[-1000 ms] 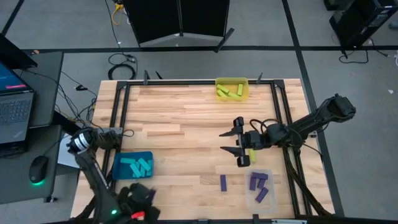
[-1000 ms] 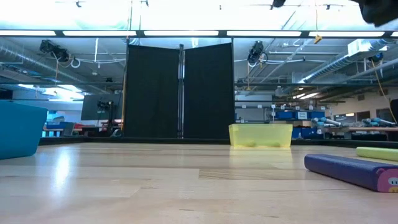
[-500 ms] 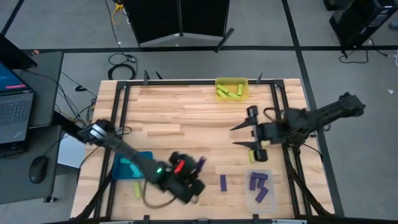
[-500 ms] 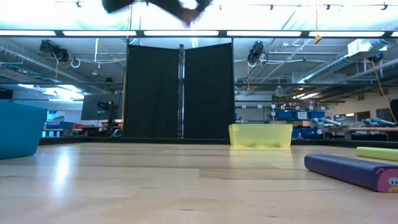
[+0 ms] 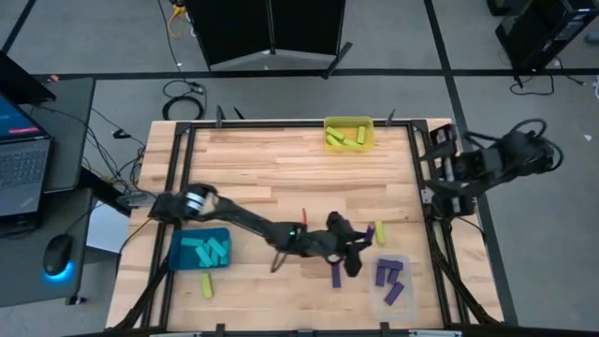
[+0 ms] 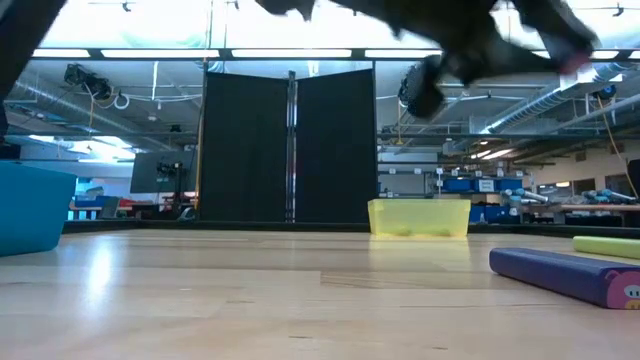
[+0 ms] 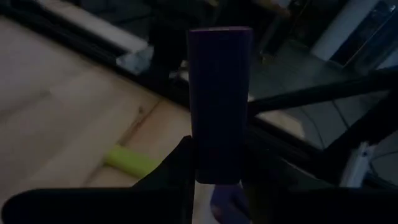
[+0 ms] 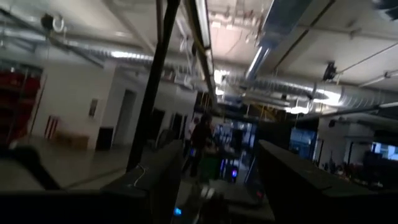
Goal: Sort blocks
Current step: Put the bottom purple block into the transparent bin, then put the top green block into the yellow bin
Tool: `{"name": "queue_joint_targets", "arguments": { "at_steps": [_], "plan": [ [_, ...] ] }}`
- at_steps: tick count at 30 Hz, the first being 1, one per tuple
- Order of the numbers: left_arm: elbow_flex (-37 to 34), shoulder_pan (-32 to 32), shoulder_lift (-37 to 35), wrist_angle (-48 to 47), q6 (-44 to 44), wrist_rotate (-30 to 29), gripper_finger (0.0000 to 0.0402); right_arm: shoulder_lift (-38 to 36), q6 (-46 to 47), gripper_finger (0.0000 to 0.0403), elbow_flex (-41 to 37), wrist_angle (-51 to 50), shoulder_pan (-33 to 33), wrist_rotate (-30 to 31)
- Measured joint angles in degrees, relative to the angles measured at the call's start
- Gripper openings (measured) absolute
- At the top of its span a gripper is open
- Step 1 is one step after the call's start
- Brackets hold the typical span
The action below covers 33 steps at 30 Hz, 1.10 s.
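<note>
My left arm reaches across the table, and its gripper [image 5: 352,245] hangs near the clear bin [image 5: 390,298], shut on a dark purple block [image 7: 221,93]. Below it another purple block [image 5: 336,275] lies flat on the wood, with a yellow-green block [image 5: 380,231] beside it; both also show in the low view as the purple block [image 6: 560,275] and the yellow-green block [image 6: 605,245]. The clear bin holds purple blocks [image 5: 388,273]. Cyan blocks [image 5: 208,251] lie in the teal bin. My right gripper [image 5: 438,168] is drawn back at the right edge, open. My left gripper pinches the purple block by one end [image 7: 217,169] between its two fingers [image 7: 180,168]. The block sticks out crosswise to the fingers, and is lifted clear of the table.
The yellow bin [image 5: 349,133] with yellow-green blocks stands at the far edge; the teal bin [image 5: 178,255] stands near-left, with a yellow-green block [image 5: 207,285] lying just outside it. A black frame rail [image 5: 423,178] runs along the right side. Bare wood lies mid-table.
My left arm has swung from the near-left corner across the near side of the table to the right, toward the clear bin, carrying the purple block. My right arm has pulled back from the table's middle to the right edge and tipped upward.
</note>
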Motion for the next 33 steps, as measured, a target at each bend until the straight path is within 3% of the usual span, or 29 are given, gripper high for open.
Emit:
{"name": "queue_joint_targets", "arguments": {
  "at_steps": [7, 13, 16, 27, 33],
  "plan": [
    [20.99, 1.40, 14.45, -6.58, 0.39, 9.45, 0.0103, -2.33, 0.07, 0.0215, -0.04, -2.12, 0.09, 0.12],
    [38.99, 1.71, 23.89, -22.25, 3.99, 13.69, 0.0112, -1.79, 0.06, 0.0215, -0.07, -3.99, 0.07, 0.12],
    [37.85, 1.54, 24.27, -20.10, 4.64, 15.05, 0.0140, -1.61, 0.05, 0.0215, -0.11, -4.73, 0.08, 0.12],
    [39.34, 0.40, 23.17, -27.05, 6.38, 16.06, 0.0229, -1.59, 0.03, 0.0215, -0.11, -6.20, 0.08, 0.12],
    [39.27, -0.88, 19.13, -33.79, 8.97, 6.18, 0.0227, -1.43, 0.65, 0.0215, -0.11, -7.64, 0.08, 0.12]
  ]
}}
